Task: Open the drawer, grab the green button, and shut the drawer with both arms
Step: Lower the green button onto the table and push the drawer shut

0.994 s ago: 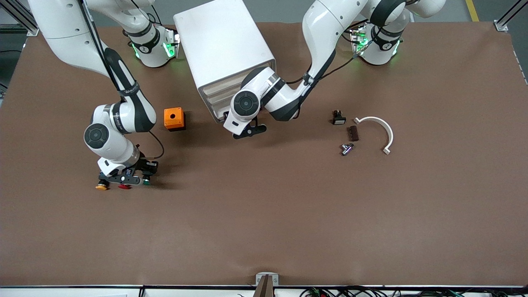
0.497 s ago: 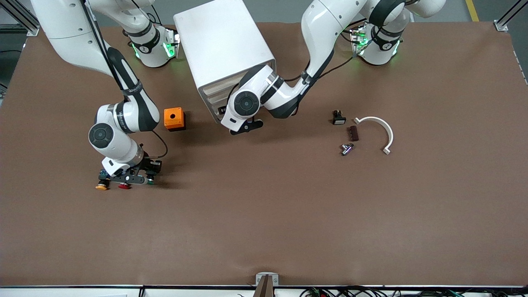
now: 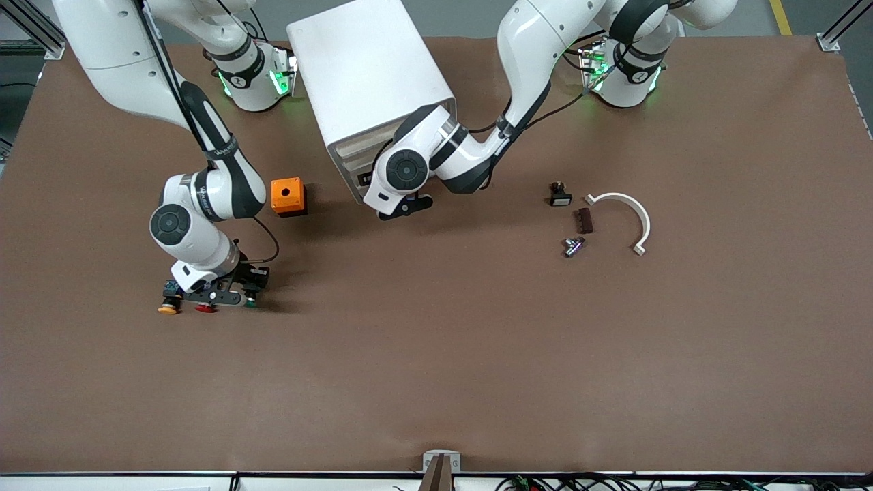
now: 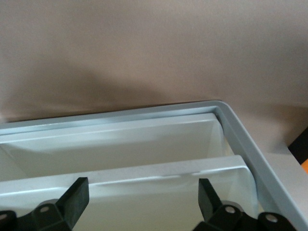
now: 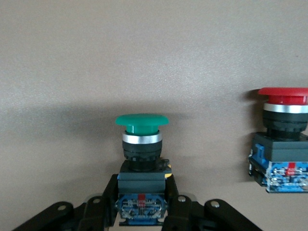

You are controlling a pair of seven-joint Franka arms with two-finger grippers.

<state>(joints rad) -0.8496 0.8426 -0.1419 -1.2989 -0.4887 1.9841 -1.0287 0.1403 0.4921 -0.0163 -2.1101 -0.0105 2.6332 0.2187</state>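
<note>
I take the white cabinet (image 3: 372, 75) as my landmark and go across the front view from its right-arm end. My right gripper (image 3: 222, 297) sits low at the table (image 3: 436, 354), well toward the right arm's end from the cabinet and nearer the front camera than it. Its jaws are pinched narrow on the black-and-blue body of the green button (image 5: 141, 144), cap pointing away from my wrist. Just beside it on the table stands the red button (image 5: 283, 137), and next along, farther from the cabinet, the yellow button (image 3: 168, 308). The orange box (image 3: 287, 196) lies between these buttons and the cabinet, close to the cabinet's front corner.

My left gripper (image 3: 402, 206) is right at the cabinet's front, at one of the lower drawers. Its jaws stand wide, and the left wrist view shows the white drawer (image 4: 144, 163) front between the two fingertips (image 4: 74, 197); I cannot tell whether they touch it.

Toward the left arm's end from the cabinet lie a small black part (image 3: 560, 195), a brown block (image 3: 584, 220), a metal fitting (image 3: 573, 245) and a white curved bracket (image 3: 624, 215).
</note>
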